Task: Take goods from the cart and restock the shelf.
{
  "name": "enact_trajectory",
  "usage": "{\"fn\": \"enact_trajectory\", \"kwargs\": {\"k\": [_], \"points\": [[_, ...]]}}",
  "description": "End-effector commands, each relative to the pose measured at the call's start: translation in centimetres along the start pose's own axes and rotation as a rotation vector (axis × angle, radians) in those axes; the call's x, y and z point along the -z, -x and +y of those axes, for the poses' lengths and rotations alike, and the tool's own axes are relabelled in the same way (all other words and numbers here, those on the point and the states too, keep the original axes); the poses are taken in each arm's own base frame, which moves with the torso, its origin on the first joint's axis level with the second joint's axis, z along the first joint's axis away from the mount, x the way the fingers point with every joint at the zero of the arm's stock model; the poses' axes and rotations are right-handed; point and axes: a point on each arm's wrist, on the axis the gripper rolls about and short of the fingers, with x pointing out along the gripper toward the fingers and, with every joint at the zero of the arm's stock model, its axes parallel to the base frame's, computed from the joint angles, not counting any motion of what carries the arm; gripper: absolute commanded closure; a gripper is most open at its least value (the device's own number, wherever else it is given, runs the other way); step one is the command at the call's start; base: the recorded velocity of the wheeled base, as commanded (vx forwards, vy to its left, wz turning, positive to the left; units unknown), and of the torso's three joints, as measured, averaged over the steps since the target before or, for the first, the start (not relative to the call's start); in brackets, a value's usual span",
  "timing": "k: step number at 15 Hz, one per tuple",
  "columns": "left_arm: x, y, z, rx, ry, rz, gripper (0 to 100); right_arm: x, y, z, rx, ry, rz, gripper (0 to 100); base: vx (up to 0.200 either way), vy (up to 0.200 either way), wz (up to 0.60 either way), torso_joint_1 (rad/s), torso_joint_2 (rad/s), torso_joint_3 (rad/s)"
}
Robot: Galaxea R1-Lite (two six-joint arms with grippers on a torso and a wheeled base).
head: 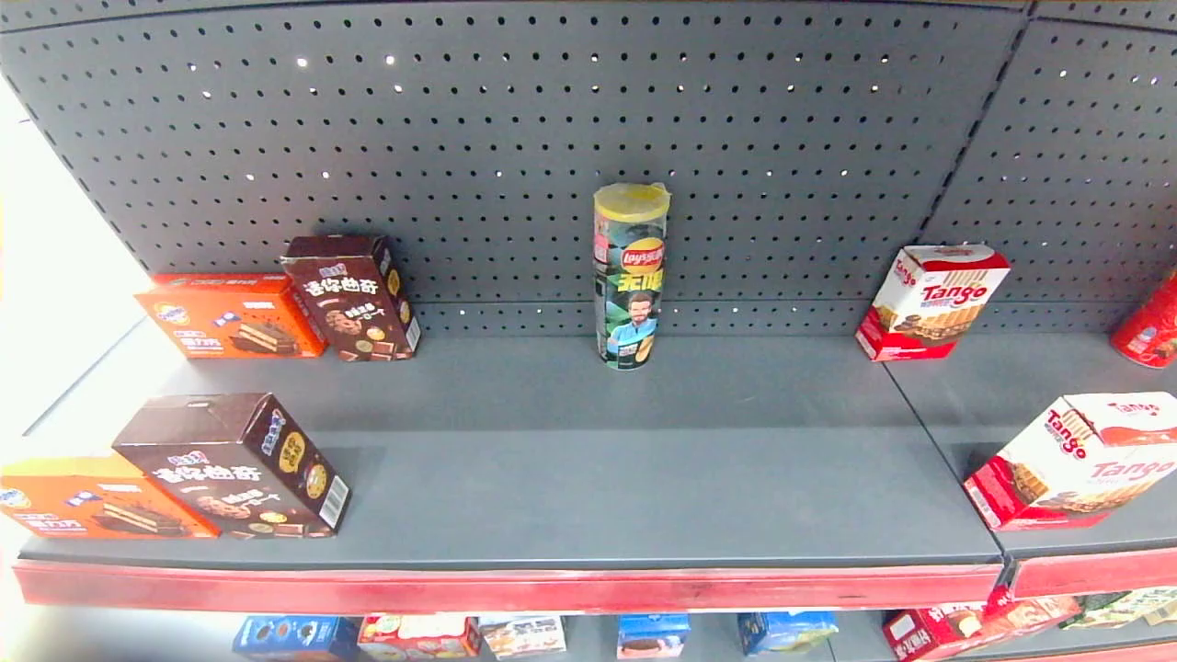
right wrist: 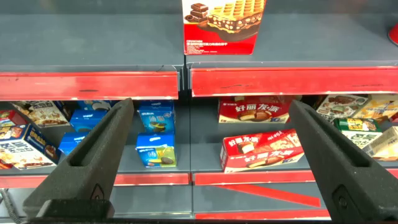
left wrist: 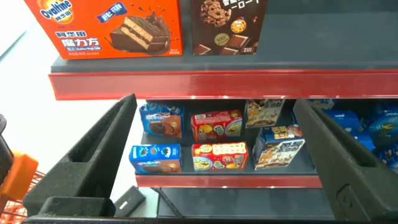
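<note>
- Left gripper (left wrist: 214, 106): its 2 dark fingers (left wrist: 87, 165) are spread wide with nothing between them. It faces the red front strip (left wrist: 217, 84) of the shelf.
- Right gripper (right wrist: 211, 104): its fingers are also spread wide and hold nothing. It faces the lower tiers, where blue packs (right wrist: 155, 134) and red packs (right wrist: 264, 149) lie.
- Orange piece (left wrist: 17, 180): it sits just beside a finger of the left gripper. Whether it belongs to the cart cannot be told.
- Shelf (head: 588, 478): a grey deck in 2 sections, with a bare middle between the goods at its ends.
- Front row, robot's left: the front orange box (head: 87, 501) lies at the edge of the deck. The front brown box (head: 239, 464) touches it on its right side.
- Front row, robot's right: the front wafer box (head: 1071, 460), red and white, stands tilted on the adjoining section, well apart from the 2 boxes on the left.
- Back row, robot's left: the rear orange box (head: 230, 317) and the rear brown box (head: 354, 299) stand side by side, touching.
- Back row, centre: the chip can (head: 631, 276) stands upright and alone, with its yellow lid on top.
- Back row, robot's right: the rear wafer box (head: 929, 303) leans near the seam of the 2 sections. A red can (head: 1149, 326) is cut off at the edge of the view.
- Pegboard (head: 515, 110): a dark perforated panel that closes the rear of the shelf.
</note>
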Motion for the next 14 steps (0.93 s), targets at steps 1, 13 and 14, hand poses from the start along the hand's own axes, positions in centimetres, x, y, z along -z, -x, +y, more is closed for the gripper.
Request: {"fn": "enact_trajectory", "kwargs": {"k": [1,13,14], "points": [[0.00,0.00,0.00,-0.002,0.000,-0.001,0,0.00,-0.01,0.00,0.000,0.002,0.001,0,0.000,0.000,0.00,0.000,0.00,0.000],[0.00,0.00,-0.01,0.003,0.000,-0.001,0,0.00,-0.01,-0.01,0.004,-0.001,0.001,0,0.000,0.000,0.20,-0.001,0.00,0.001],[0.00,0.00,-0.01,0.003,0.000,-0.001,0,0.00,-0.01,-0.01,0.006,-0.001,0.001,0,0.000,0.000,0.60,0.012,0.00,0.002]]}}
